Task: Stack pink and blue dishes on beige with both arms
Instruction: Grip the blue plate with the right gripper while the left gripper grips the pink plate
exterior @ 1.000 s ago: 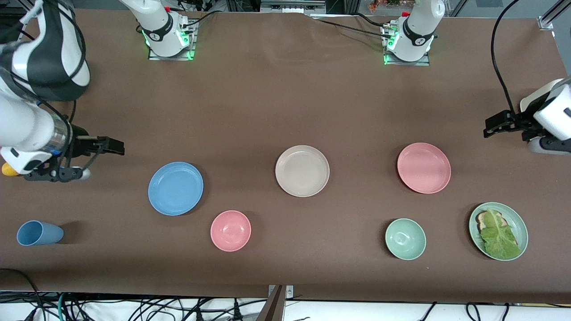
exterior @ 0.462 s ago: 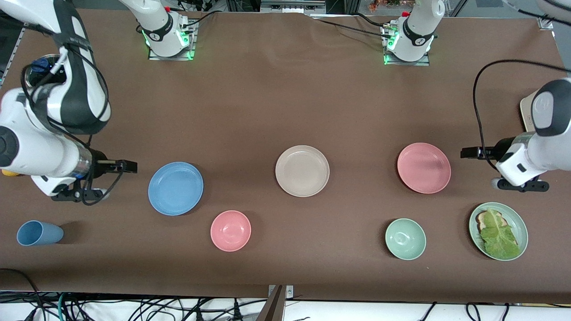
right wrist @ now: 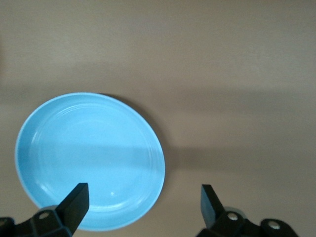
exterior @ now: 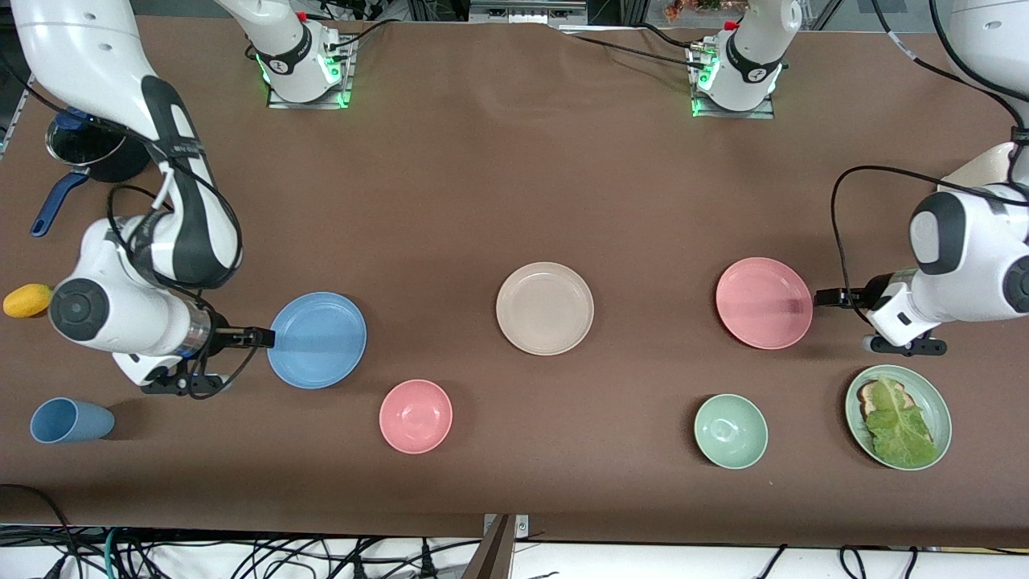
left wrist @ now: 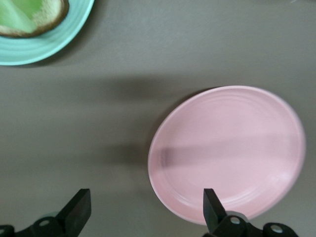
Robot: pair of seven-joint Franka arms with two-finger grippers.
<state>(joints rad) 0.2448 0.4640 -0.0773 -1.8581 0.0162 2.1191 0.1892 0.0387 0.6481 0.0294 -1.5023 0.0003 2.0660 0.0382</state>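
Note:
The beige plate (exterior: 545, 308) lies mid-table. The blue plate (exterior: 317, 339) (right wrist: 89, 160) lies toward the right arm's end, the pink plate (exterior: 764, 302) (left wrist: 227, 153) toward the left arm's end. My right gripper (exterior: 259, 337) (right wrist: 143, 202) hangs open at the blue plate's outer rim, one finger over the plate, the other over bare table. At the pink plate's outer rim my left gripper (exterior: 828, 297) (left wrist: 147, 207) is open too, with one finger over that rim. Neither holds anything.
Nearer the camera sit a small pink bowl (exterior: 416, 416), a green bowl (exterior: 731, 431) and a green plate with lettuce (exterior: 898, 416) (left wrist: 29, 27). A blue cup (exterior: 71, 420), a yellow fruit (exterior: 26, 300) and a dark pot (exterior: 88, 149) lie at the right arm's end.
Both arms have swung inward and down: the right gripper moved to the blue plate's rim, the left gripper to the pink plate's rim. The plates have not moved.

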